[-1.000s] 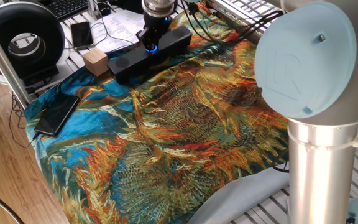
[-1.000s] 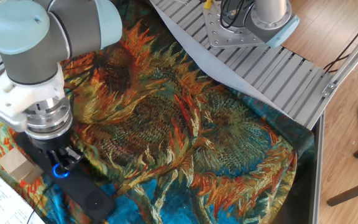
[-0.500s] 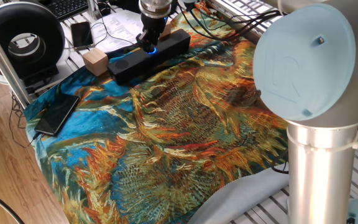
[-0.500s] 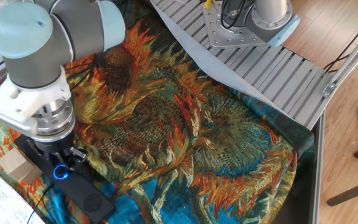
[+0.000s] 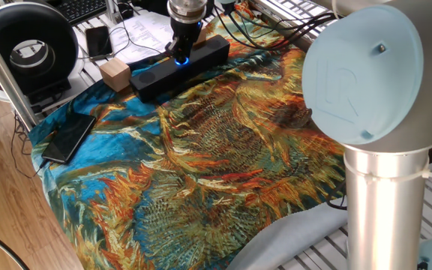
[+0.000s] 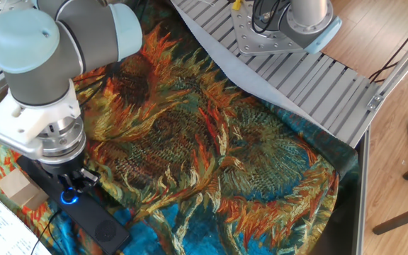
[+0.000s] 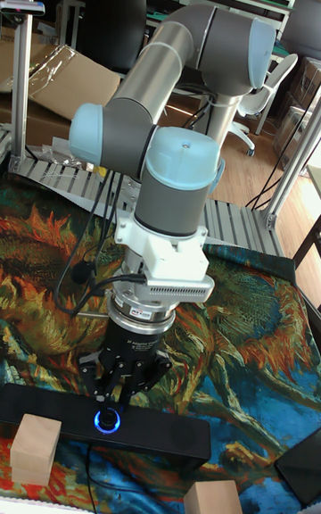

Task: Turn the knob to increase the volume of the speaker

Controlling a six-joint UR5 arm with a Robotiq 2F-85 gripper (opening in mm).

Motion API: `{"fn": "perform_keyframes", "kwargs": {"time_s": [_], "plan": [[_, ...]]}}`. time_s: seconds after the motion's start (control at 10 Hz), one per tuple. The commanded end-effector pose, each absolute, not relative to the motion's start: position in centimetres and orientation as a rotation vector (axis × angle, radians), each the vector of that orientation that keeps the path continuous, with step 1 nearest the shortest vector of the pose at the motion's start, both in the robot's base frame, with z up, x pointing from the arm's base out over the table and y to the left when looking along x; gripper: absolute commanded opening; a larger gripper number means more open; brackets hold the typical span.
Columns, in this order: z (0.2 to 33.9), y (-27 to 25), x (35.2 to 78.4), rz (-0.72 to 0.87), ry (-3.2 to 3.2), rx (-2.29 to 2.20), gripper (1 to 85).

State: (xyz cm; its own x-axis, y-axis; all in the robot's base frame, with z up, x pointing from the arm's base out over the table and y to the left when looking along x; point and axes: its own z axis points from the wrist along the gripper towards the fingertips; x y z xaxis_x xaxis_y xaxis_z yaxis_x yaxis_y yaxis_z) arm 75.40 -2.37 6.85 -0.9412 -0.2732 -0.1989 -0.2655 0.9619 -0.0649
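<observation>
The speaker point(image 5: 201, 54) is a long black bar lying across the far edge of the sunflower cloth, also seen in the other fixed view point(image 6: 91, 219) and the tall view point(image 7: 160, 435). Its knob point(image 5: 181, 61) glows with a blue ring point(image 6: 67, 198) point(image 7: 107, 420). My gripper point(image 5: 180, 51) points straight down onto the knob, its fingers point(image 7: 114, 393) drawn close together and shut on the knob. The fingertips point(image 6: 68, 187) hide part of the dial. A tan wooden end block point(image 5: 115, 73) sits at the speaker's left end point(image 7: 36, 447).
A black smartphone point(image 5: 67, 137) lies on the cloth's left edge. A big black ring-shaped device point(image 5: 28, 45), cables and papers crowd the back left. A second wooden block point(image 7: 212, 498) lies behind the speaker. My arm's large base joint point(image 5: 366, 75) fills the right foreground.
The gripper has twisted about its vertical axis on the knob since a second ago and looks narrower in one fixed view. Over the last half second it has barely moved.
</observation>
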Motion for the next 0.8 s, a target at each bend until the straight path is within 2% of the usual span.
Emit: {"fn": "perform_keyframes", "kwargs": {"time_s": [0.0,0.7], "plan": [[6.9,-2.8,75.4,-0.056,2.907,-0.420,33.7],[6.1,-2.9,74.0,-0.056,2.978,-0.446,36.0]]}}
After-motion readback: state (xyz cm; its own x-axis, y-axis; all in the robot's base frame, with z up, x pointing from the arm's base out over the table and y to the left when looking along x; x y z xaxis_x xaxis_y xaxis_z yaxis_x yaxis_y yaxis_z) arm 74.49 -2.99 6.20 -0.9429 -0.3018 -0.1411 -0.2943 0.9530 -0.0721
